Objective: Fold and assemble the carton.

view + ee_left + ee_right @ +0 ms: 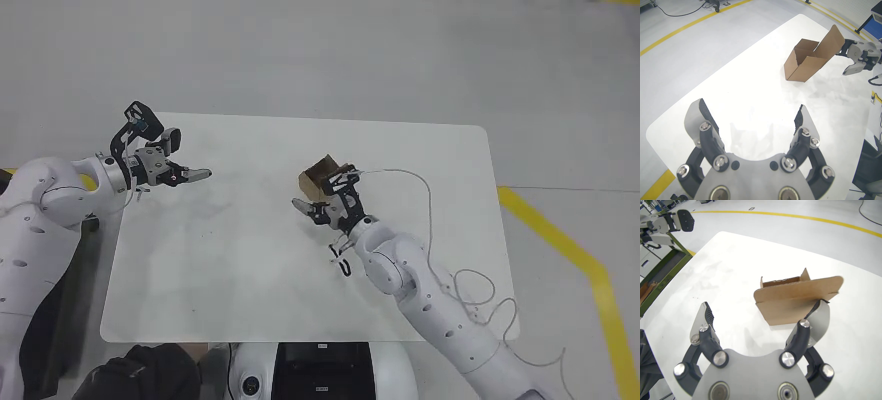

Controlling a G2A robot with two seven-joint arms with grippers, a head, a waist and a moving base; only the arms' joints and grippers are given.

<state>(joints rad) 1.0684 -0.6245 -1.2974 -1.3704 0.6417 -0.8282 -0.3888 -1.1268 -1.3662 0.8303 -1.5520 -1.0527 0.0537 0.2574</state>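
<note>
Well, we're somewhere around the midpoint, I'd say: the carton [322, 175] is no flat sheet, it stands on the white table [250, 280] as a proper box, toward the robot's right of centre, walls squared up and its mouth wide open. You can look straight down into the hollow from the left wrist view, where the carton [802, 66] shows short side flaps poking up at the rim and not folded in. The big lid flap [831, 43] rears up and leans outward from the far wall, nowhere near shut. Over on that side the right gripper [762, 306] is spread wide and clenches nothing; one of its fingers [820, 311] rests against the outer face of the lid flap [800, 289], the other finger hangs free beside the box. That looks to me like a grasp being set up, not a push. The left gripper [751, 106] is released too, jaws apart and empty, hovering over the robot's left end of the table, well apart from the carton. So, shaping the body looks done; whether the bottom is locked I cannot tell, it is hidden against the tabletop. Left to do, by my reckoning: tuck the side flaps inward, swing the lid over the mouth, and seat its tongue.
</note>
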